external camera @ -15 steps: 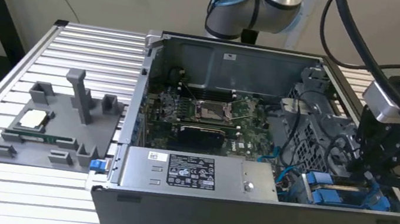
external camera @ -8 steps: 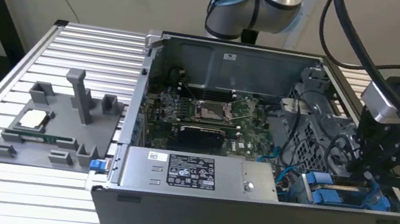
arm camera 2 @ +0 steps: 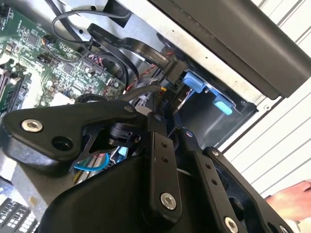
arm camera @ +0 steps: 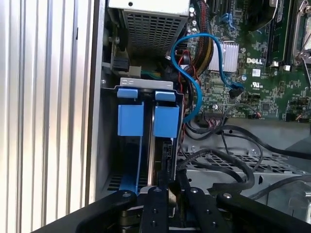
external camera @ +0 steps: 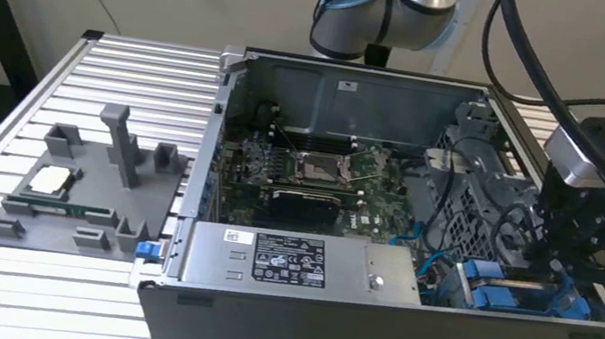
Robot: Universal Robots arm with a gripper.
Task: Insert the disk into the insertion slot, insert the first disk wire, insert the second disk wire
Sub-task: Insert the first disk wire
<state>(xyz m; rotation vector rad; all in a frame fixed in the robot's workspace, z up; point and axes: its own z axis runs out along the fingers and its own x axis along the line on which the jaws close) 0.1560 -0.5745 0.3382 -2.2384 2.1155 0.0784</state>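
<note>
Disk prob. in insertion slot, just by end effector.

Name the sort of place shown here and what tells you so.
Probably a robotics lab bench for computer assembly: an open computer case sits on a slotted aluminium table, a robot arm reaches into it, and a grey fixture plate lies beside it.

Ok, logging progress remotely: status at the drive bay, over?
Gripper low at the insertion slot. Disk looks seated. Blue cable and black cables loop close beside.
</note>
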